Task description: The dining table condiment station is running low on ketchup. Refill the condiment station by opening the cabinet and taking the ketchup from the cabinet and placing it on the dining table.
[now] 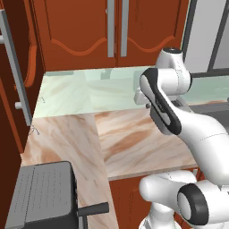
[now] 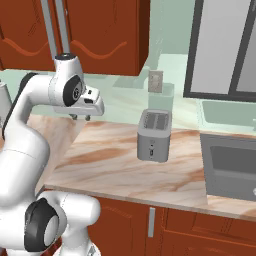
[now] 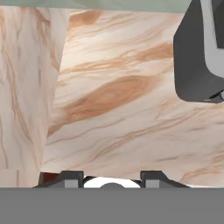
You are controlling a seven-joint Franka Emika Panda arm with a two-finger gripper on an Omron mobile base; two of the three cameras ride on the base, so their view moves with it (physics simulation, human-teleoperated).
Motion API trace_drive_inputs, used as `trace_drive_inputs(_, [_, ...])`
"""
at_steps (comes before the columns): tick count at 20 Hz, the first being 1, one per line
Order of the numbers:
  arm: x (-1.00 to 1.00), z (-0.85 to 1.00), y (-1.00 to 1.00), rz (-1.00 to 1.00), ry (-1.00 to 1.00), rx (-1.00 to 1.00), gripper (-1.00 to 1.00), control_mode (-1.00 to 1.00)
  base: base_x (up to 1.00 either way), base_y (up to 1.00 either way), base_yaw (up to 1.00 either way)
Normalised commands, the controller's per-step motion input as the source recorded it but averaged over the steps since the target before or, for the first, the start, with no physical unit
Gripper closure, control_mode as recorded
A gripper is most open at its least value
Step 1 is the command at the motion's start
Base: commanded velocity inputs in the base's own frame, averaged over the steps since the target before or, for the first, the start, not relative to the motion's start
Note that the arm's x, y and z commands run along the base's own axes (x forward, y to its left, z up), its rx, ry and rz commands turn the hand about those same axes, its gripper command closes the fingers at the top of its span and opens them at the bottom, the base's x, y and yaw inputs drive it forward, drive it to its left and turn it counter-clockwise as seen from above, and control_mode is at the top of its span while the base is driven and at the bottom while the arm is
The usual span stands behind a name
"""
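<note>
Hand view looks down at bare counter (image 3: 118, 109), gripper (image 3: 113, 175) fingers parted and holding nothing, so the cabinet (image 1: 116, 27) handle must be reached first.

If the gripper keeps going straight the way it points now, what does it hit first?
The gripper points down at bare marble counter, so probably the countertop itself; the toaster sits off to one side of that line.

Item count: several cabinets, one of them an upper one with two doors and two vertical bar handles (image 1: 110, 27); one toaster (image 2: 154, 135); one sink (image 2: 235, 165); one wall outlet (image 2: 155, 81); one dark grey appliance (image 1: 42, 197); one window (image 2: 225, 47).
</note>
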Motion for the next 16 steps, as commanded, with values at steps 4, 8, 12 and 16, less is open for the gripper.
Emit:
trace_drive_inputs(4, [-0.32,0.00,0.00,0.00,-0.14,0.00,-1.00,-1.00,0.00,0.00,0.00])
trace_drive_inputs(8, [-0.61,0.33,0.02,-0.01,-0.57,-0.05,-1.00,-1.00,0.00,0.00,0.00])
trace_drive_inputs(12, [-0.28,0.86,0.15,0.01,-0.54,0.01,-1.00,-1.00,0.00,0.00,0.00])
trace_drive_inputs(16, [0.00,0.89,0.42,0.08,-0.40,0.09,-1.00,-1.00,0.00,0.00,0.00])
